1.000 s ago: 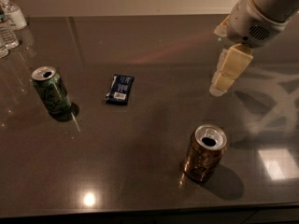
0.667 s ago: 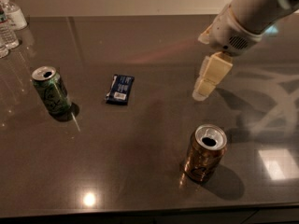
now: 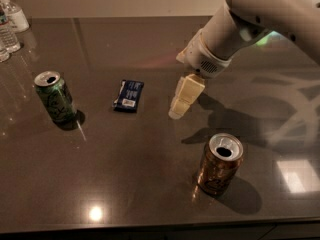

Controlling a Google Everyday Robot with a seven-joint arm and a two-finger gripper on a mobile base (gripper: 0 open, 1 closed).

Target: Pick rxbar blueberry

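We see the gripper [image 3: 181, 104] hanging over the dark table [image 3: 125, 184], close beside the blueberry bar [image 3: 128, 95] but not touching it.

The bar lies flat near the middle of the table, its white label patch at the end nearer us. The gripper points down and towards the bar from the white arm [image 3: 250, 19], which reaches in from the upper right. The gripper is open, and we see nothing in its hold. A green can [image 3: 55, 96] stands well to the other side of the bar, a brown can [image 3: 220, 164] stands nearer us below the gripper, and water bottles [image 3: 9, 26] stand at the far left corner.
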